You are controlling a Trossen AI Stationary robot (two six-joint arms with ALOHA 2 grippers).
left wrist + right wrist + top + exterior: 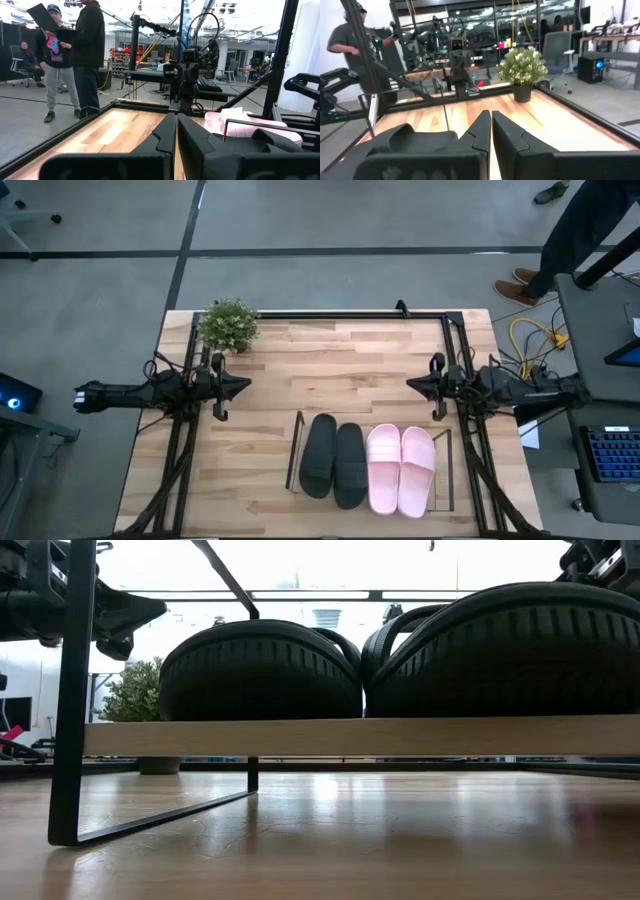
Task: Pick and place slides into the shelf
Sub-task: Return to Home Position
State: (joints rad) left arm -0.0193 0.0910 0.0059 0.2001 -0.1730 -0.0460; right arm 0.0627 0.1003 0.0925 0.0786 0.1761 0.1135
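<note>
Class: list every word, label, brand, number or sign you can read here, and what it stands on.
None is readable.
Black slides and pink slides: no brand mark visible.
Pink print on a person's top: too blurred to read.
Keyboard keys: too small to read.

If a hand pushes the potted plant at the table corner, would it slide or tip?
A high push would probably tip it: the potted plant has a bushy top wider than its small dark pot. So small, it is likely light and may slide if pushed low.
</note>
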